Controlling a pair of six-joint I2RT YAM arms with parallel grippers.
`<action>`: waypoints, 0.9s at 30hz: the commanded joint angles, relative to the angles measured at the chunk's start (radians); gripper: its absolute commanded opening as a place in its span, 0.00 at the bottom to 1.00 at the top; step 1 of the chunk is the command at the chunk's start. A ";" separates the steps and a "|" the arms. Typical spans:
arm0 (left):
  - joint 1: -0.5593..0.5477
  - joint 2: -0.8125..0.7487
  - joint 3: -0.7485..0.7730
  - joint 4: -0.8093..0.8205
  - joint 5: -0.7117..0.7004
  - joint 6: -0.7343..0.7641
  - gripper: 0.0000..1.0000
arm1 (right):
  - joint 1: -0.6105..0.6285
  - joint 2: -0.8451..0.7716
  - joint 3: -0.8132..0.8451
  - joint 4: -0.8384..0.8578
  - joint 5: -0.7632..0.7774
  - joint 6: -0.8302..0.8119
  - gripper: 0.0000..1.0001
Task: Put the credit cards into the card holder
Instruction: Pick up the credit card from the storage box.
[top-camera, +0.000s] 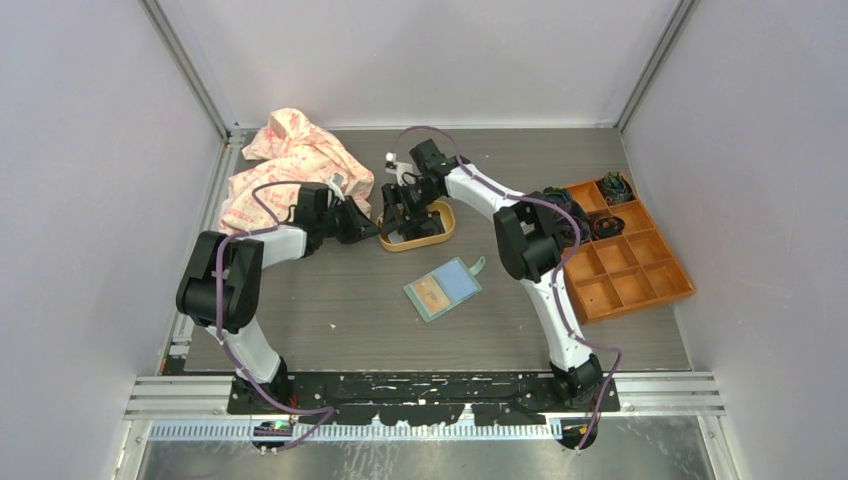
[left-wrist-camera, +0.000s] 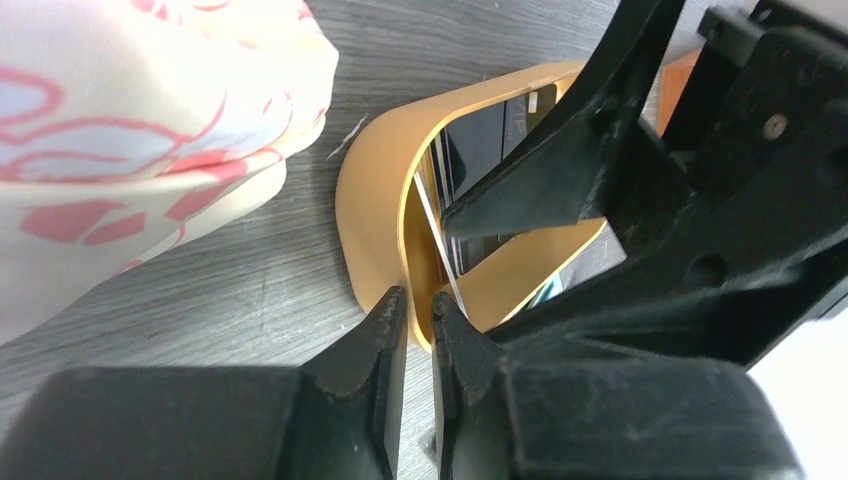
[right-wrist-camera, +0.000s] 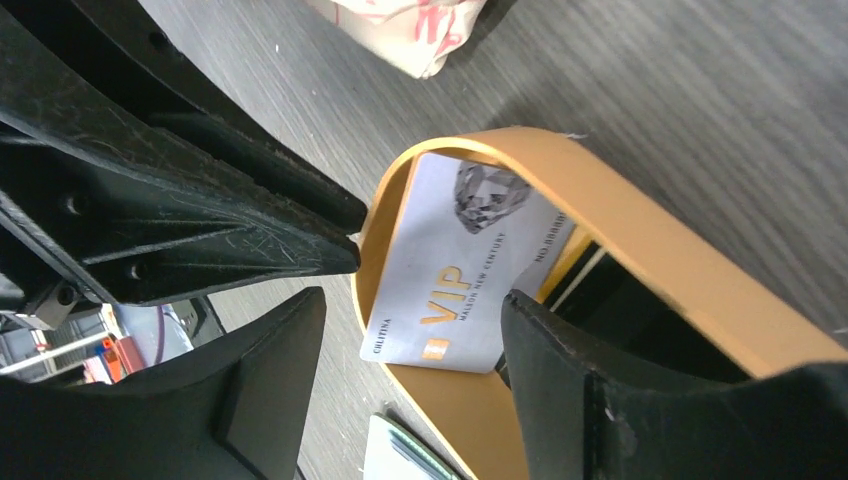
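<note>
The left fingers (left-wrist-camera: 385, 340) are pinching the yellow tray's (left-wrist-camera: 370, 230) rim, seemingly steadying it. The right fingers (right-wrist-camera: 270, 380) are hovering spread astride the white card (right-wrist-camera: 450, 270), which is leaning crosswise inside. The card holder (top-camera: 443, 289) is lying open on the tabletop (top-camera: 330, 310), nearer the bases.

A grey wood-grain tabletop (top-camera: 330, 320) forms the floor of a closed cell. 3 smooth, pale walls with a faint lilac tint stand around it: a back wall (top-camera: 420, 60), a left wall (top-camera: 90, 200) and a right wall (top-camera: 770, 150). 2 aluminium uprights rise in the far corners, a left post (top-camera: 188, 70) and a right post (top-camera: 658, 60). A ribbed aluminium rail (top-camera: 660, 392) runs along the near edge, with a scuffed, shiny metal sheet (top-camera: 420, 462) below it. The light is soft and even, casting only faint shadows on the grain.
</note>
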 joint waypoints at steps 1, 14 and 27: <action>-0.004 0.006 0.055 0.002 0.038 0.020 0.16 | 0.026 -0.043 0.066 -0.051 0.033 -0.054 0.71; -0.004 0.008 0.067 -0.023 0.036 0.033 0.16 | 0.027 -0.028 0.080 -0.078 0.160 -0.076 0.58; -0.004 -0.055 0.033 -0.042 0.032 0.052 0.17 | -0.003 -0.062 0.042 -0.048 0.160 -0.044 0.39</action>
